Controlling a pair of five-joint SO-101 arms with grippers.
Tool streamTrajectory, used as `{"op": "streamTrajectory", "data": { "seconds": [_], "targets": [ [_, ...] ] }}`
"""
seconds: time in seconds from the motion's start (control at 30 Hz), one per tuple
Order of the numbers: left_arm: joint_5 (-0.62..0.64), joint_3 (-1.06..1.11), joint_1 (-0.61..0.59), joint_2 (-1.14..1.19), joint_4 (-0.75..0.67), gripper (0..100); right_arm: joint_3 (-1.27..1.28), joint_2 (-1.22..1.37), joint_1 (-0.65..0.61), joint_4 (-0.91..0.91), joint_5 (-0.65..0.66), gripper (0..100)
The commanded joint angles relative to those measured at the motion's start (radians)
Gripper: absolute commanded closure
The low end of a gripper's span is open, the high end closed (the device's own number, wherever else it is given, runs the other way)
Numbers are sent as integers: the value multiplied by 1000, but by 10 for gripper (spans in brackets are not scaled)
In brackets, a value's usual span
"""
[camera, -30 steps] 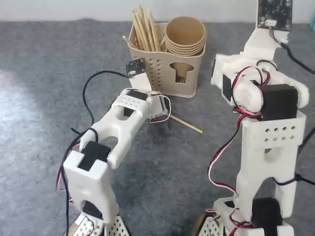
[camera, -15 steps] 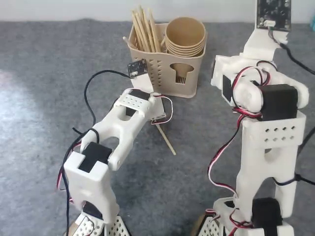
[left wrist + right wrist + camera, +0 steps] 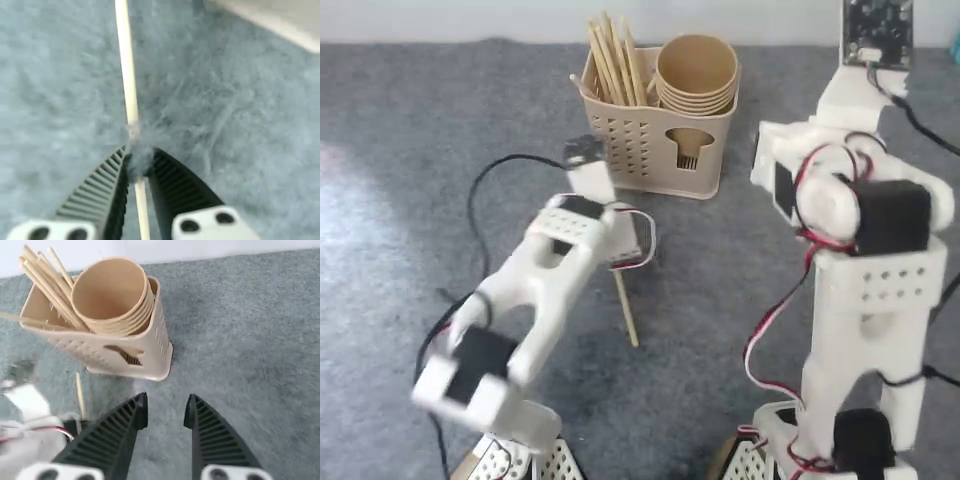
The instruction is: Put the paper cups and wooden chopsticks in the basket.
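Nearest, low over the grey carpet (image 3: 400,150), the left gripper (image 3: 137,157) is clenched on a single pale wooden chopstick (image 3: 127,75), which runs out past its jaws; whether its far end touches the carpet I cannot tell. Farther on, the right gripper (image 3: 165,407) hangs released and empty near the beige perforated plastic basket (image 3: 150,352), which holds a stack of brown paper cups (image 3: 112,295) beside a bundle of wooden chopsticks (image 3: 47,280).

Open carpet (image 3: 250,330) lies between basket (image 3: 150,357) and right pincer (image 3: 165,410).
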Motion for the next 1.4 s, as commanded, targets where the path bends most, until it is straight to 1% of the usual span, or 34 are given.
{"op": "streamTrajectory", "data": {
  "seconds": [0.0,0.1,0.27,0.33,0.43,0.53,0.6,0.7,0.73,0.77,0.83,0.93,1.03,1.1,1.17,1.37],
  "targets": [
    [-69,96,-69,-310,-32,991,-51,-105,-54,74,49,873],
    [-106,154,-98,-448,-44,991,-48,-162,-90,110,51,873],
    [-149,197,-130,-606,-37,991,34,-252,-96,104,54,873],
    [-167,199,-143,-660,-14,991,77,-285,-96,104,54,873],
    [-198,203,-147,-710,26,989,157,-328,-97,104,55,873],
    [-224,242,-192,-687,-14,978,218,-364,-97,104,55,873],
    [-230,257,-224,-626,-38,908,244,-386,-97,104,57,873],
    [-153,266,-227,-486,-31,694,273,-414,-97,102,94,873],
    [-140,266,-210,-434,-25,641,281,-420,-97,102,98,873],
    [-138,265,-196,-387,-23,626,285,-423,-97,102,98,873],
    [-135,254,-175,-302,-48,662,292,-429,-97,102,100,873],
    [-135,214,-169,-195,-84,766,296,-430,-97,102,101,873],
    [-135,163,-173,-92,-83,839,296,-430,-91,104,103,873],
    [-135,136,-178,-29,-80,853,298,-430,-90,104,103,873],
    [-135,102,-178,3,-48,850,298,-430,-90,104,103,873],
    [-135,85,-170,12,-32,855,298,-430,-93,104,98,873]
  ]
}}
